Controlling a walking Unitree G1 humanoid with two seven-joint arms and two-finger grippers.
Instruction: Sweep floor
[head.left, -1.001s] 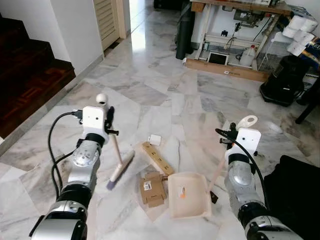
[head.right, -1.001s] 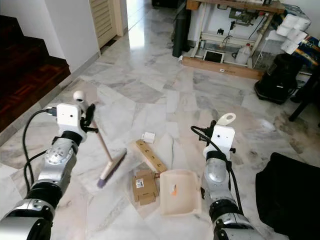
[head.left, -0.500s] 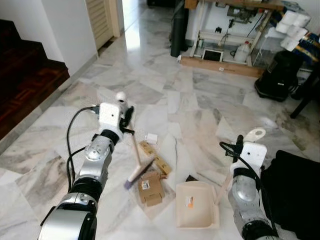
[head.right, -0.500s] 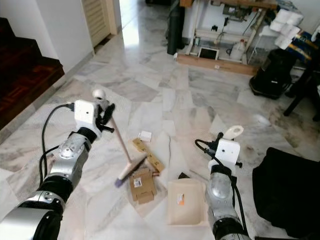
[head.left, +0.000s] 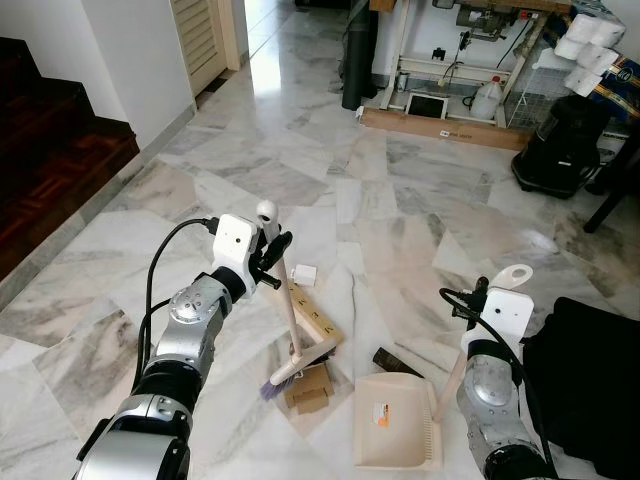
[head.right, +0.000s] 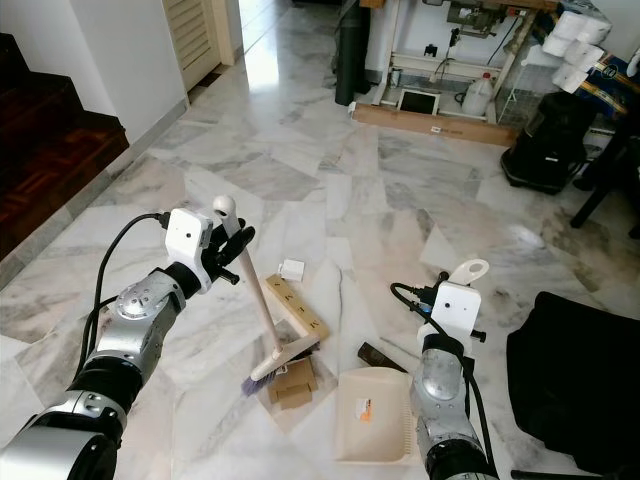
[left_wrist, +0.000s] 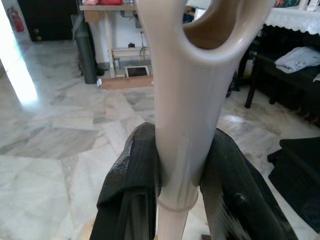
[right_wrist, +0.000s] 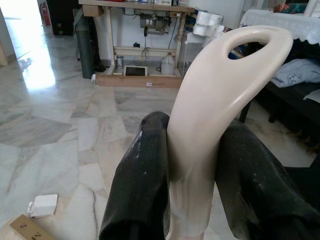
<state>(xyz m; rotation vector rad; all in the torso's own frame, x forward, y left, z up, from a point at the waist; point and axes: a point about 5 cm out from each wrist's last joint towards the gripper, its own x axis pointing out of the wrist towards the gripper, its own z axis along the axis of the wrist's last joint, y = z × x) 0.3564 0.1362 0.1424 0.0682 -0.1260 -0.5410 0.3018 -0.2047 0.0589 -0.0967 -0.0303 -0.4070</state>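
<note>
My left gripper (head.left: 272, 250) is shut on the cream broom handle (left_wrist: 177, 125), which slants down to the brush head (head.left: 300, 362). The bristles rest against a small brown cardboard box (head.left: 308, 388) and the end of a long cardboard strip (head.left: 315, 318). My right gripper (head.left: 476, 302) is shut on the looped cream handle (right_wrist: 210, 95) of the dustpan (head.left: 395, 435). The dustpan lies flat on the marble floor, just right of the brush. A small white box (head.left: 305, 274) and a dark scrap (head.left: 398, 361) lie nearby.
Dark wooden stairs (head.left: 50, 130) rise at the left past a white wall. A sewing table (head.left: 470, 40) with a long board under it stands at the back. A black bin (head.left: 565, 145) and a black cloth heap (head.left: 590, 350) are at the right.
The left arm swung the brush head rightward onto the cardboard pieces, pushing them toward the dustpan. The dustpan shifted right and nearer. The camera view also moved.
</note>
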